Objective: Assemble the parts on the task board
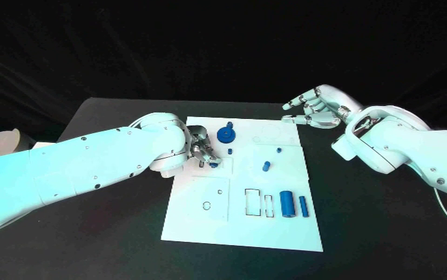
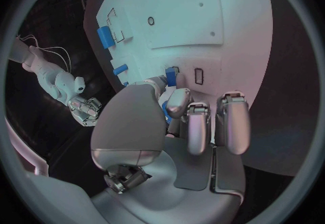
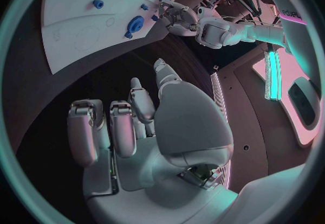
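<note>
The white task board (image 1: 244, 228) lies mid-table. My left hand (image 1: 201, 151) rests at its left edge, and its fingertips pinch a small blue part (image 1: 214, 162), seen close up as the small blue part (image 2: 170, 78) beside a slot (image 2: 198, 76). A round blue part (image 1: 227, 137) stands at the board's far end, with small blue pegs (image 1: 267, 165) near the middle. Two blue cylinders (image 1: 287, 204) lie at the near right. My right hand (image 1: 316, 108) hovers past the board's far right corner, fingers apart and holding nothing. From the right wrist, the board (image 3: 75, 34) and my left hand (image 3: 177, 15) show.
Rectangular slots (image 1: 252, 201) and a small ring outline (image 1: 207, 206) mark the board's near half. Black table (image 1: 373, 228) surrounds the board on all sides. A pale object (image 1: 11, 139) sits at the far left edge.
</note>
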`<move>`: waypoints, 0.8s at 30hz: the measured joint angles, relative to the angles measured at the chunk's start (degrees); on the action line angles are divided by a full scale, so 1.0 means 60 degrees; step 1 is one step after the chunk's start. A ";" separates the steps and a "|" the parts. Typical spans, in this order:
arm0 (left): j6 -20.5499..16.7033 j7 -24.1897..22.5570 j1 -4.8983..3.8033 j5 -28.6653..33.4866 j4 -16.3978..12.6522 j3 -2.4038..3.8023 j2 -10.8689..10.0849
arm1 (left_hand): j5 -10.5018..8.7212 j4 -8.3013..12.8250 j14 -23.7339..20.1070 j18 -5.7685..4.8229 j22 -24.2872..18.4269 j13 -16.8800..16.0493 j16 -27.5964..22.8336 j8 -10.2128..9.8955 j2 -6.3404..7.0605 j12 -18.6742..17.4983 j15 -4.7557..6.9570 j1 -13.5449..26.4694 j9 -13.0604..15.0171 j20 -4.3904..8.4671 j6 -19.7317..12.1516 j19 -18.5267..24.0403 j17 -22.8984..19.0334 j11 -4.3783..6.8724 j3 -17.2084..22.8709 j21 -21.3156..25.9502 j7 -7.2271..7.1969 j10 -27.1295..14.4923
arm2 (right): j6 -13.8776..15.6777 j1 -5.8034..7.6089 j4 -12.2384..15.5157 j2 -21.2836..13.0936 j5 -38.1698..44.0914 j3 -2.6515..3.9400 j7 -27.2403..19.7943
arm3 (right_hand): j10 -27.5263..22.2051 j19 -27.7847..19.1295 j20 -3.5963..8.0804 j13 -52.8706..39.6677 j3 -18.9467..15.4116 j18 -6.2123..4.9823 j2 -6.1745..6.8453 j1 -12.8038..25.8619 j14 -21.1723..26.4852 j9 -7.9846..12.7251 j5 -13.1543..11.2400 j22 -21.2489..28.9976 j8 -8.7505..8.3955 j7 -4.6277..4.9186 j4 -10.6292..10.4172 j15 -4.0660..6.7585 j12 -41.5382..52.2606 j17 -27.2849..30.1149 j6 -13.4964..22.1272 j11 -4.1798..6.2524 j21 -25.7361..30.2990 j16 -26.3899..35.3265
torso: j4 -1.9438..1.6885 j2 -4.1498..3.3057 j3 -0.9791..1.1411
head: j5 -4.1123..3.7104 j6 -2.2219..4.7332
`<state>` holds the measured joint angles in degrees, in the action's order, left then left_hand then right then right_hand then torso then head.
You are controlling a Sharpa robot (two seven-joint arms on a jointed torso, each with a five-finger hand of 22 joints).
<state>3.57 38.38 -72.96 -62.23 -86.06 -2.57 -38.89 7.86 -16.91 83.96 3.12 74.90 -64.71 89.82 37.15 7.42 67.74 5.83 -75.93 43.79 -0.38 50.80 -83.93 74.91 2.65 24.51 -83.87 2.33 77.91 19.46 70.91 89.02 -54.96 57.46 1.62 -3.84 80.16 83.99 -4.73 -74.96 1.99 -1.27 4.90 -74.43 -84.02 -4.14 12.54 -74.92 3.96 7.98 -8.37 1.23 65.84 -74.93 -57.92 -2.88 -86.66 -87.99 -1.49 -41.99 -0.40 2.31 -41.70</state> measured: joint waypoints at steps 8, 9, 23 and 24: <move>0.0163 0.0003 0.0002 -0.0120 0.0014 0.0002 0.0027 | 0.0000 0.0039 0.0000 0.0001 0.0000 0.0001 0.0000 0.0000 0.0087 0.0000 0.0000 0.0087 0.0006 0.0000 0.0067 0.0000 0.0000 0.0000 0.0039 -0.0042 -0.0033 0.0000 | -0.0010 -0.0001 0.0000 0.0000 0.0000 0.0000 -0.0001 | 0.0000 0.0000 0.0000 0.0000 0.0000 0.0000 0.0000 0.0000 0.0000 0.0001 0.0000 -0.0004 0.0000 0.0000 0.0000 0.0000 0.0000 0.0001 0.0000 0.0000 0.0000 0.0000 | -0.0003 0.0005 0.0005 | 0.0004 -0.0018; 0.0182 0.0003 0.0002 -0.0132 0.0014 0.0002 0.0026 | -0.0001 0.0051 0.0000 0.0001 0.0000 0.0001 0.0000 -0.0001 0.0088 0.0000 0.0000 0.0088 0.0006 0.0000 0.0067 0.0000 0.0000 0.0000 0.0051 -0.0042 -0.0033 0.0000 | -0.0011 -0.0001 0.0000 0.0000 0.0000 0.0000 -0.0001 | 0.0000 0.0000 0.0000 0.0000 0.0000 0.0000 0.0000 0.0000 0.0000 0.0001 0.0000 -0.0003 0.0000 0.0000 0.0000 0.0000 0.0000 0.0001 0.0000 0.0000 0.0000 0.0000 | -0.0003 0.0005 0.0005 | 0.0009 -0.0019; 0.0260 0.0003 0.0001 -0.0345 0.0026 0.0007 -0.0016 | -0.0029 0.0053 0.0000 0.0001 0.0007 -0.0025 0.0000 0.0021 0.0119 0.0056 0.0000 0.0120 0.0035 0.0000 0.0070 0.0000 -0.0001 -0.0032 0.0107 -0.0081 -0.0030 0.0032 | -0.0034 -0.0003 -0.0003 -0.0006 0.0000 0.0000 -0.0003 | 0.0000 0.0000 0.0000 0.0000 0.0000 0.0001 0.0000 0.0000 0.0000 0.0002 0.0000 -0.0002 0.0000 0.0000 0.0000 0.0000 0.0000 0.0002 0.0000 0.0000 0.0000 0.0000 | -0.0003 0.0005 0.0004 | 0.0035 -0.0019; 0.0247 0.0003 0.0001 -0.0363 0.0026 0.0007 -0.0017 | -0.0030 0.0054 0.0000 0.0001 0.0007 -0.0026 0.0000 0.0021 0.0119 0.0057 0.0000 0.0120 0.0040 0.0000 0.0070 0.0000 -0.0001 -0.0032 0.0108 -0.0089 -0.0030 0.0032 | -0.0035 -0.0003 -0.0004 -0.0005 0.0000 0.0000 -0.0003 | 0.0000 0.0000 0.0000 0.0000 0.0000 0.0001 0.0000 0.0000 0.0000 0.0002 0.0000 -0.0002 0.0000 0.0000 0.0000 0.0000 0.0000 0.0002 0.0000 0.0000 0.0000 0.0000 | -0.0003 0.0005 0.0004 | 0.0037 -0.0017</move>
<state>5.05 38.40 -72.96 -64.41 -85.90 -2.53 -38.99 7.69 -16.58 83.96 3.13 74.95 -64.87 89.82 37.27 8.13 68.08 5.83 -75.22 44.02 -0.39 51.21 -83.92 74.91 2.46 25.16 -84.41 2.15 78.11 19.26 70.89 89.00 -54.99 57.47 1.62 -3.86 80.16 83.99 -4.73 -74.96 1.99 -1.26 4.90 -74.43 -84.02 -4.12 12.54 -74.94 3.96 7.98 -8.37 1.23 65.84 -74.92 -57.92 -2.88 -86.66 -87.99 -1.51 -41.96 -0.37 2.53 -41.81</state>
